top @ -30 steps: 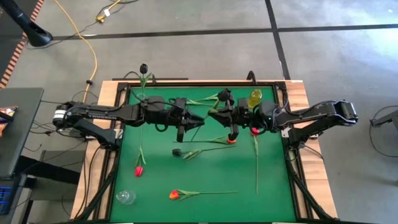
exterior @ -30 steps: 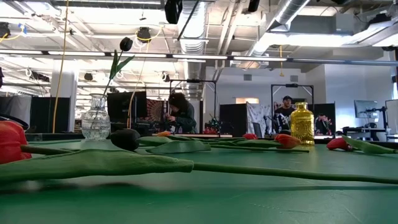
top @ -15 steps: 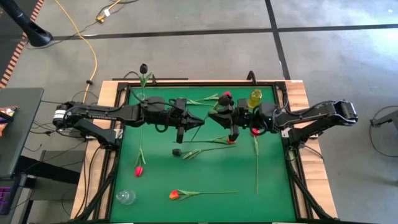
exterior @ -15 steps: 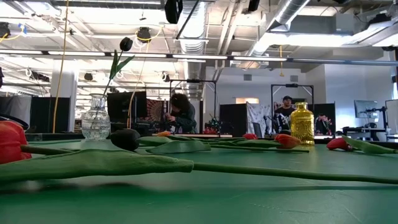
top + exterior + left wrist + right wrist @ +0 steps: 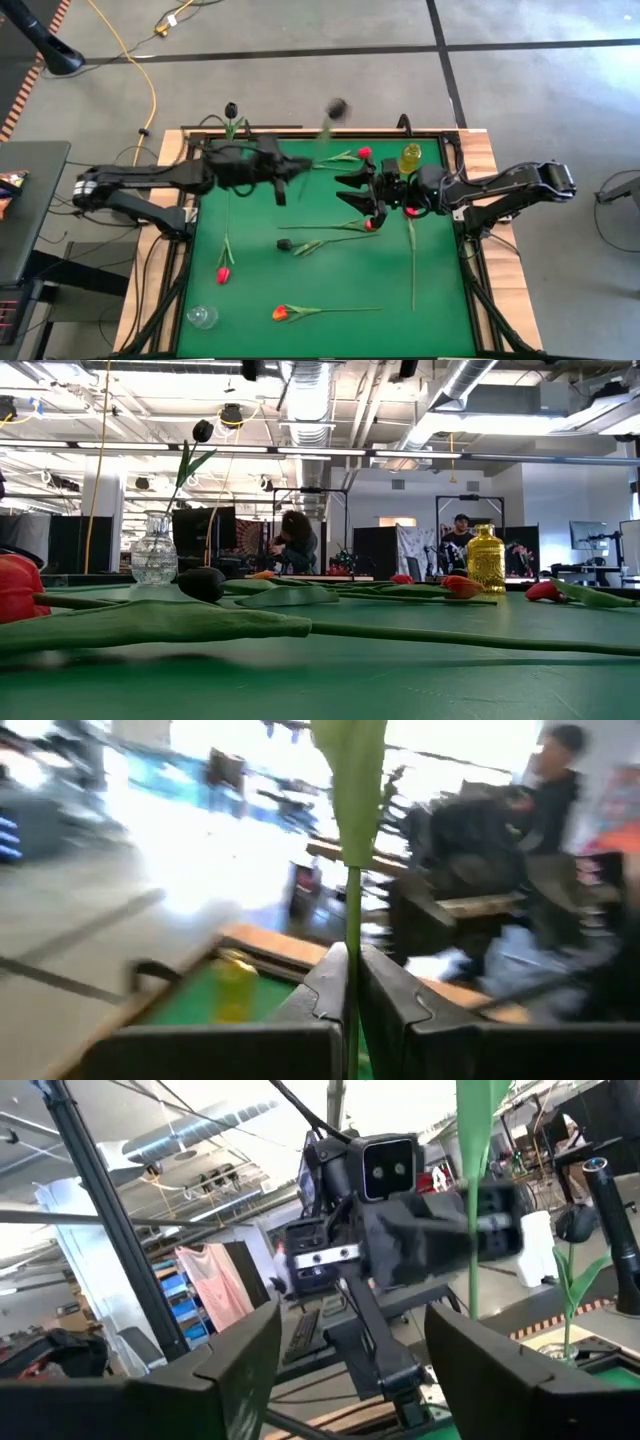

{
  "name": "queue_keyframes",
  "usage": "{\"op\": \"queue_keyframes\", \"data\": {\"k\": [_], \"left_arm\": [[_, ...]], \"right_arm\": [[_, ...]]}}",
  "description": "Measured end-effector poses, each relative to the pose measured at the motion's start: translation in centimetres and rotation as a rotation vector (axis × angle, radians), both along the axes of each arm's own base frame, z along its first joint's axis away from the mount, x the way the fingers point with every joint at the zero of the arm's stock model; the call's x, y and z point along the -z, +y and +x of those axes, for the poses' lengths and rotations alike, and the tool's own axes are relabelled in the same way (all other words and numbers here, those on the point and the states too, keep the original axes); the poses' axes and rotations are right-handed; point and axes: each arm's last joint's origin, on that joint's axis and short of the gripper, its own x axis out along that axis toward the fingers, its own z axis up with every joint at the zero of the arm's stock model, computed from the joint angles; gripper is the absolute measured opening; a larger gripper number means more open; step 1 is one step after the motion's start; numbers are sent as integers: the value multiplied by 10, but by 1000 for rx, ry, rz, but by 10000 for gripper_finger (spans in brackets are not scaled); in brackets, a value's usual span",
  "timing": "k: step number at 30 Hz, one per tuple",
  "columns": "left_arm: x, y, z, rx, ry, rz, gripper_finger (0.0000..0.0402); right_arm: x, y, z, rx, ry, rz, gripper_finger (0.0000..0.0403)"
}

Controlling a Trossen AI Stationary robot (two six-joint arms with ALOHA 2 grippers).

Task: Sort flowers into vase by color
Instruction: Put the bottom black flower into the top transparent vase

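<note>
Red and orange flowers (image 5: 325,311) are lying near the green worktop's (image 5: 330,280) front edge; farther back, the right tool (image 5: 352,190) is hovering with fingers spread, empty; the left tool (image 5: 350,982) is pinching a black-headed flower's stem (image 5: 352,830).

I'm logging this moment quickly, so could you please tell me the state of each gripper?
Left gripper: shut on a flower stem, raised above the table.
Right gripper: open, holding nothing.
</note>
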Motion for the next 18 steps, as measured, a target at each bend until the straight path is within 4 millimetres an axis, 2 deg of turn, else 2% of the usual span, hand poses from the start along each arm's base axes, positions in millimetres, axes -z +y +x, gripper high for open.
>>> {"op": "queue_keyframes", "data": {"k": [10,14,18], "left_arm": [[-30,13,-77,-386,58,196,2],[-26,16,-104,-480,28,204,2],[-6,21,-126,-582,18,179,2]], "right_arm": [[4,3,1,-32,43,-9,278],[7,7,1,-44,74,-11,279],[8,7,2,-45,90,-12,279]]}}
